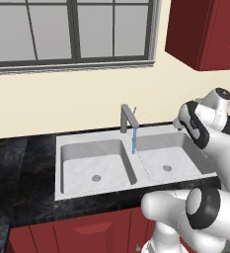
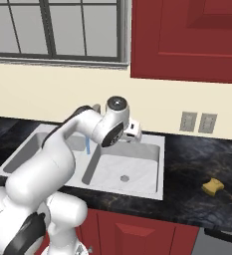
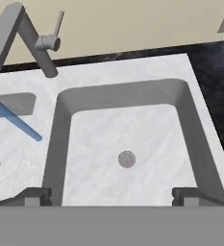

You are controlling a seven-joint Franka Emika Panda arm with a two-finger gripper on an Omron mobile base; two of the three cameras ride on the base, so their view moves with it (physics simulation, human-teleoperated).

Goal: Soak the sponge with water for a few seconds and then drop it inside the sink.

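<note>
The sponge (image 2: 213, 186), a small yellow-olive lump, lies on the black counter well to the right of the sink (image 2: 137, 187). Water (image 1: 134, 141) runs in a thin blue stream from the square grey tap (image 1: 128, 118) onto the divider between the two basins. My gripper (image 3: 111, 196) hovers above the right basin, looking down at its round drain (image 3: 127, 159). Its jaws stand wide open with nothing between them. In the right base view the gripper (image 2: 135, 134) hangs over the basin's back edge, far left of the sponge.
Black counter (image 2: 197, 159) surrounds the sink. Two wall outlets (image 2: 188, 121) sit behind the counter on the right. A red upper cabinet (image 2: 187, 40) hangs above, beside a window (image 1: 72, 29). Red base cabinets (image 1: 87, 230) run below the sink.
</note>
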